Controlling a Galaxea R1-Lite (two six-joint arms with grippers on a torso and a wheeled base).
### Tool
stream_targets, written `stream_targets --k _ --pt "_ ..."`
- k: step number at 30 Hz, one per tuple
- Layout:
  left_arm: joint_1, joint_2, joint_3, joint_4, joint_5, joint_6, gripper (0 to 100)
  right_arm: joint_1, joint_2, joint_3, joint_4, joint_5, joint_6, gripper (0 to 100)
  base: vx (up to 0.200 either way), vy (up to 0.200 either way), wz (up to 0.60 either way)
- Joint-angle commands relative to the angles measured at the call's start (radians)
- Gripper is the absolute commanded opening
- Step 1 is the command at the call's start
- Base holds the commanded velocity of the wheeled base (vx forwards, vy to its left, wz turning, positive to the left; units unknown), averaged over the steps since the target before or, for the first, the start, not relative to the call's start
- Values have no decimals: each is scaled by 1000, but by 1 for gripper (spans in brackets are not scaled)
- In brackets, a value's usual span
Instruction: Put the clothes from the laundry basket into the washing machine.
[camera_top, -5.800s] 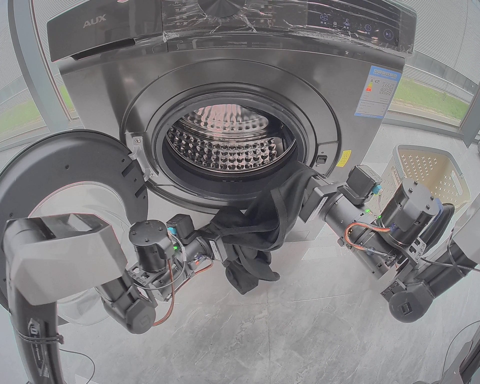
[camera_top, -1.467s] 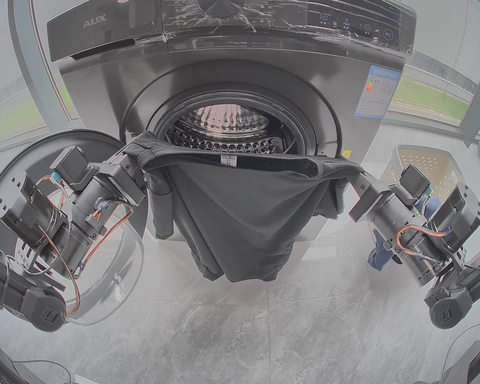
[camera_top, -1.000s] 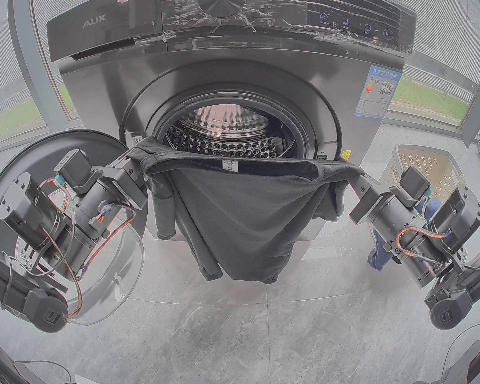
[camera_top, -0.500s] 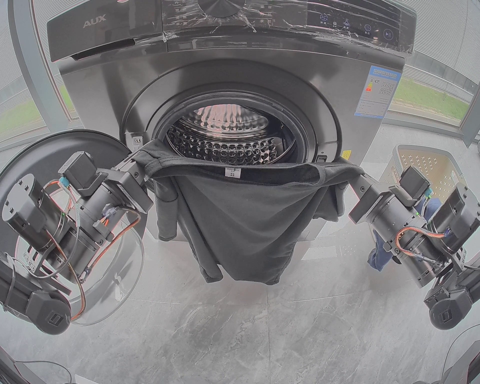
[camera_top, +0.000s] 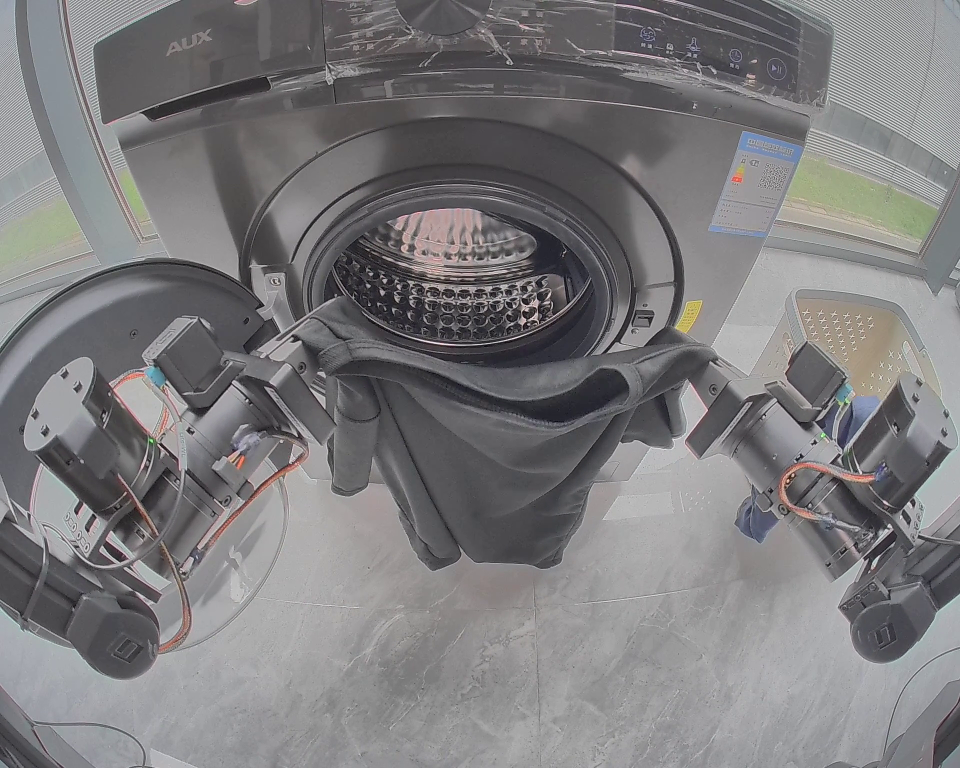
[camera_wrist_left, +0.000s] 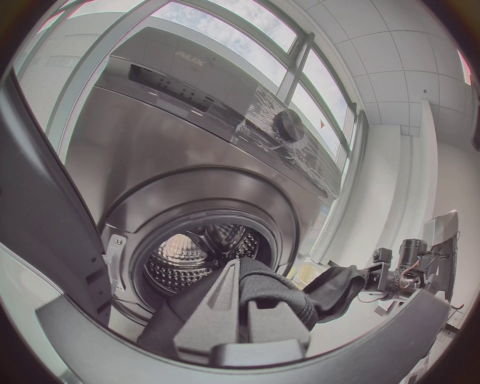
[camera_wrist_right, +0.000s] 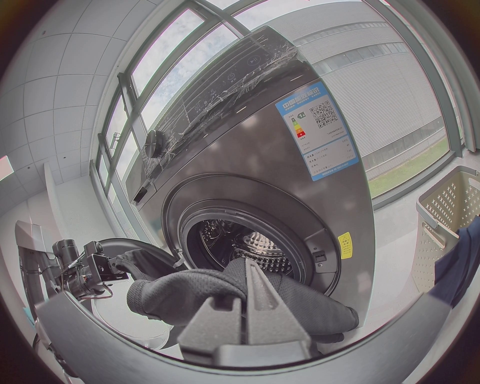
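Dark garment (camera_top: 480, 440) held stretched between both grippers before the open washing machine (camera_top: 480, 130).
The left gripper (camera_top: 303, 343) is clamped on one end beside the open door (camera_top: 100, 320), and the right gripper (camera_top: 703, 367) on the other end. Both arms are angled inward. The upper hem is hung just below the drum opening (camera_top: 455, 275), clear of the floor. The laundry basket (camera_top: 860, 335) is set behind the right arm.

The left gripper (camera_top: 305, 352) has moved inward and down, and the right gripper (camera_top: 700, 372) has edged in slightly. The dark shirt (camera_top: 480, 450) between them now sags, its top edge dropped to the lower rim of the washing machine (camera_top: 200, 190) opening.
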Motion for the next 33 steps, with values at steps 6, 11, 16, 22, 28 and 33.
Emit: stream_targets --k 6,11,16,22,28,33 --pt "-77 33 -3 -1 -8 3 0 80 120 19 0 0 6 100 0 0 0" --pt "-103 33 -4 -2 -9 3 0 110 305 -22 0 4 -16 100 0 0 0" --pt "-126 19 2 -2 -9 1 0 136 462 -133 -1 3 -39 100 0 0 0" --pt "-171 16 5 -4 -9 3 0 145 574 -241 -1 6 -71 100 0 0 0" --pt "-188 -15 0 -4 -9 4 0 133 624 -306 -1 7 -74 100 0 0 0" --pt "-188 -47 2 -2 -9 -2 0 115 669 -375 0 7 -76 100 0 0 0"
